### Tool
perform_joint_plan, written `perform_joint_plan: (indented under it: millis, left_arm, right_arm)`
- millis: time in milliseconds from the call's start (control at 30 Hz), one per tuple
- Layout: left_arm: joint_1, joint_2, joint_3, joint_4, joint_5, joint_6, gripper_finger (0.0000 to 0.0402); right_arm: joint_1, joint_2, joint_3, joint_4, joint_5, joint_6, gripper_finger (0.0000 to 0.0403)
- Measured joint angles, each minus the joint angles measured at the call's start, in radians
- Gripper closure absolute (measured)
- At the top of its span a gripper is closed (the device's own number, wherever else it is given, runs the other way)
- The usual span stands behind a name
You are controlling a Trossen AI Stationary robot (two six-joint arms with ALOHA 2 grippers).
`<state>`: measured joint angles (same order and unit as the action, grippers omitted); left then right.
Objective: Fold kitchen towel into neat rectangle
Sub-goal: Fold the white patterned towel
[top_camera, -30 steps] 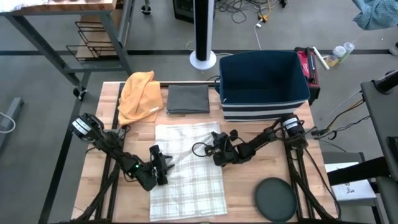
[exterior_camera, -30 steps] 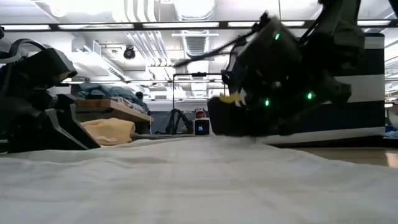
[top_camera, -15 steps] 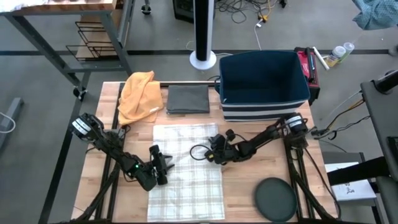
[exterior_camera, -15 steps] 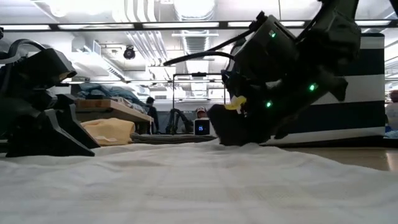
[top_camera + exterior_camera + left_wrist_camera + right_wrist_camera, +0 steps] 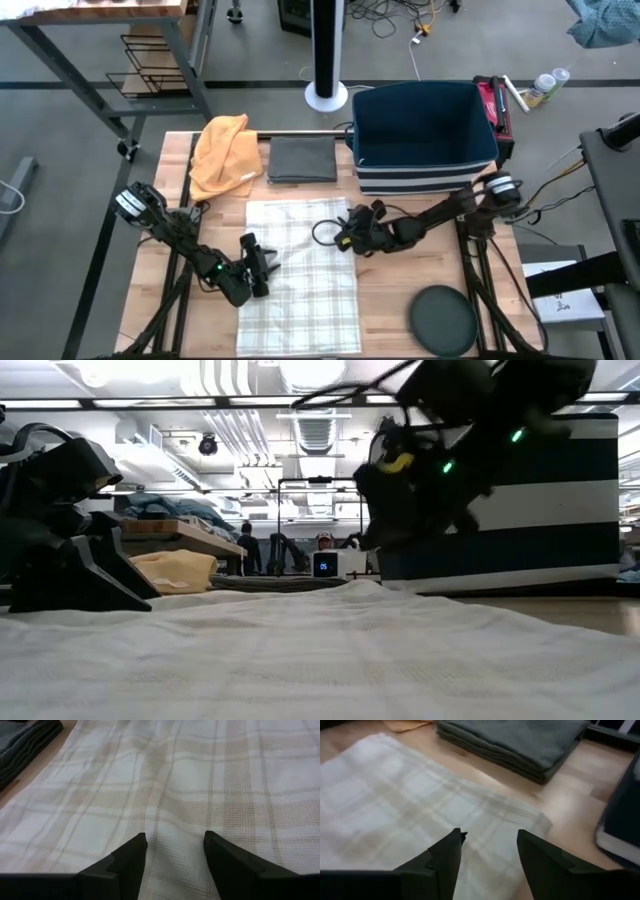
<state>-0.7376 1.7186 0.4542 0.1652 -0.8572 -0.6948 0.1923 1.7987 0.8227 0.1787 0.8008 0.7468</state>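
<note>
while left gripper (image 5: 262, 268) rests spread on plaid towel (image 5: 300, 270), right gripper (image 5: 346, 236) hangs released above towel's far edge.

The towel (image 5: 298, 272) lies flat between both arms, the bin (image 5: 424, 135) behind it.
</note>
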Motion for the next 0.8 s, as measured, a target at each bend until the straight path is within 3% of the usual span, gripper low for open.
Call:
perform_joint_plan:
  millis: [200,400,667,800]
  left_arm:
    - [-0.010,0.000,0.000,0.015,0.022,0.038,0.0204]
    - [-0.040,0.000,0.001,0.015,0.028,0.029,0.0208]
    - [-0.041,0.000,0.001,0.014,0.024,0.021,0.0201]
    - [-0.041,0.000,0.001,0.015,0.022,0.021,0.0203]
  right_arm:
    - [-0.098,0.158,0.001,0.117,0.009,0.095,0.0230]
    - [-0.133,0.169,-0.003,0.096,0.053,0.253,0.0228]
    - [-0.121,0.055,-0.003,0.090,0.010,0.076,0.0228]
    - [-0.135,0.044,-0.005,0.089,0.017,0.071,0.0225]
